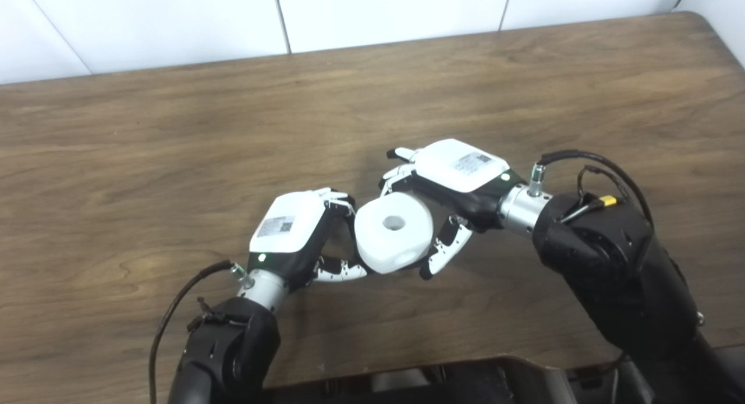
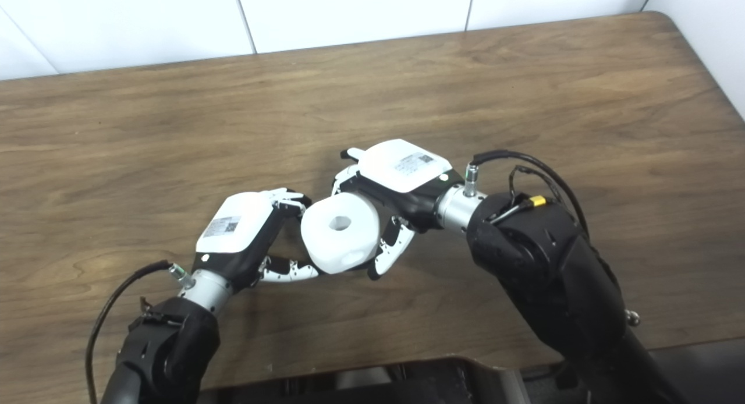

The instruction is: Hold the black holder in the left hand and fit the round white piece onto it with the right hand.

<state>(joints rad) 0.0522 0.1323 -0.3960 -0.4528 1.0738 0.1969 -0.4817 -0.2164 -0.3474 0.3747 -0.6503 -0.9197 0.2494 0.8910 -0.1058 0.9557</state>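
The round white piece (image 1: 394, 231), with one hole on top and another in its side, hangs just above the table between both hands. My right hand (image 1: 451, 180) is shut on it from the right, fingers over its far side and thumb at its near right edge. My left hand (image 1: 294, 229) presses in from the left, its fingers (image 1: 337, 197) curled at the piece's upper left and its thumb (image 1: 343, 270) reaching under it. Of the black holder, only a dark sliver (image 1: 342, 226) shows between the left palm and the piece. The rest of it is hidden.
The wooden table (image 1: 174, 159) runs wide to the left and far side. A white tiled wall (image 1: 372, 14) stands behind it. The table's right edge (image 2: 722, 95) and rounded near edge (image 1: 407, 363) lie close to my right arm.
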